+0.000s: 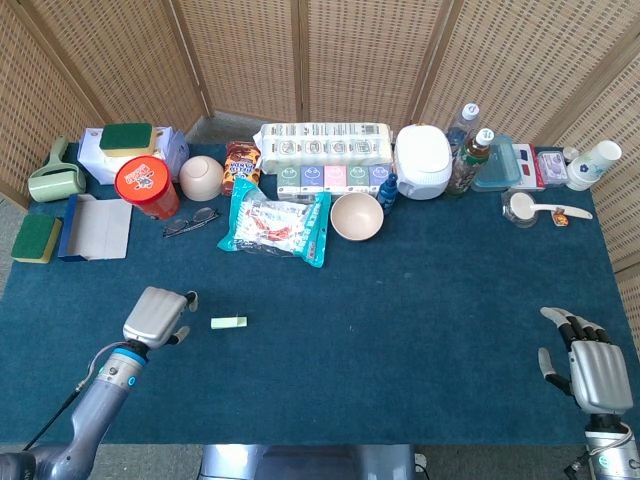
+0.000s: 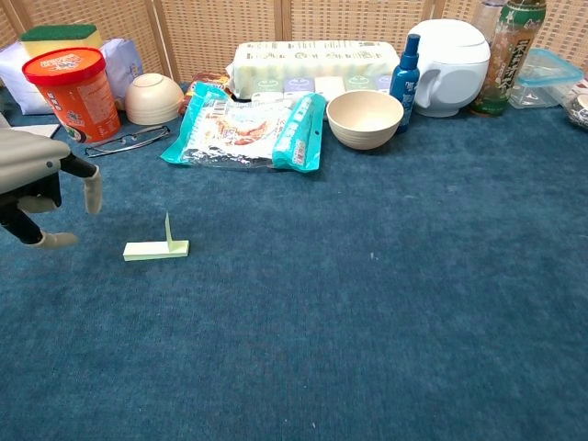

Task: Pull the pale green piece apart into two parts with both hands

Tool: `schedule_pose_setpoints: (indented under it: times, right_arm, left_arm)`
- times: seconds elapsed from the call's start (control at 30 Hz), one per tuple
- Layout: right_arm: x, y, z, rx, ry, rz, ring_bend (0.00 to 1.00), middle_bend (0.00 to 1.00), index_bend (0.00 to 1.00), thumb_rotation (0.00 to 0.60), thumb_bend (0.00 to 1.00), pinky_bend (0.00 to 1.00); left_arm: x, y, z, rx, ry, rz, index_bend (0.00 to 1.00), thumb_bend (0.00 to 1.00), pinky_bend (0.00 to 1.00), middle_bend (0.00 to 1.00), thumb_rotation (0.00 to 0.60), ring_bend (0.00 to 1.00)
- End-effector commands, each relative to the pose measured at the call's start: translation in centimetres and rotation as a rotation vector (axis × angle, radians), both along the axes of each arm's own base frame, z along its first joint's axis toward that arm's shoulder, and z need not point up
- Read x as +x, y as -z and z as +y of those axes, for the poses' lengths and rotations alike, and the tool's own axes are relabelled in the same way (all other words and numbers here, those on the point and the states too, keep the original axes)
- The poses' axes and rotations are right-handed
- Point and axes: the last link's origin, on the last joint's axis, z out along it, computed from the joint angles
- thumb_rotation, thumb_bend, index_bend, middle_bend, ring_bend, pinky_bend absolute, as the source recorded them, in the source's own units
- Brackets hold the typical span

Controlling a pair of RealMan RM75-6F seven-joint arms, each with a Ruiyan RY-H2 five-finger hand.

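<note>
Your left hand (image 1: 157, 318) has a smooth silver-grey back plate, black finger links and pale beige fingertips (image 2: 91, 193). Its wrist carries a blue ring on a grey forearm, with a thin black cable alongside. Your right hand (image 1: 591, 368) has the same silver plate and black-jointed fingers.

woven rattan screen (image 1: 350, 50) behind | blue-carpeted table (image 1: 400, 330) | even light

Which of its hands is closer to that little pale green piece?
Left. The left hand hovers just beside the pale green piece; the right hand sits far across the table.
</note>
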Motion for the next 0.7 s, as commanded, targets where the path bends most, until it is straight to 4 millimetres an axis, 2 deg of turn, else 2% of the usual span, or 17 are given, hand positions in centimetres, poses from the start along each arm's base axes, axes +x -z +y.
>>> schedule_pose_setpoints:
  times: [0.03, 0.7]
  right_arm:
    - [-0.1, 0.0, 0.0, -0.001, 0.002, 0.0, 0.25, 0.28, 0.22, 0.6, 0.47, 0.28]
    - [-0.7, -0.6, 0.5, -0.016, 0.023, -0.001, 0.25, 0.28, 0.22, 0.6, 0.47, 0.29]
  left_arm:
    - [0.2, 0.5, 0.2, -0.011, 0.002, 0.007, 0.43, 0.26, 1.0, 0.99, 0.6, 1.0]
    - [1.5, 3.5, 1.0, -0.057, -0.004, 0.014, 0.45, 0.29, 1.0, 0.99, 0.6, 1.0]
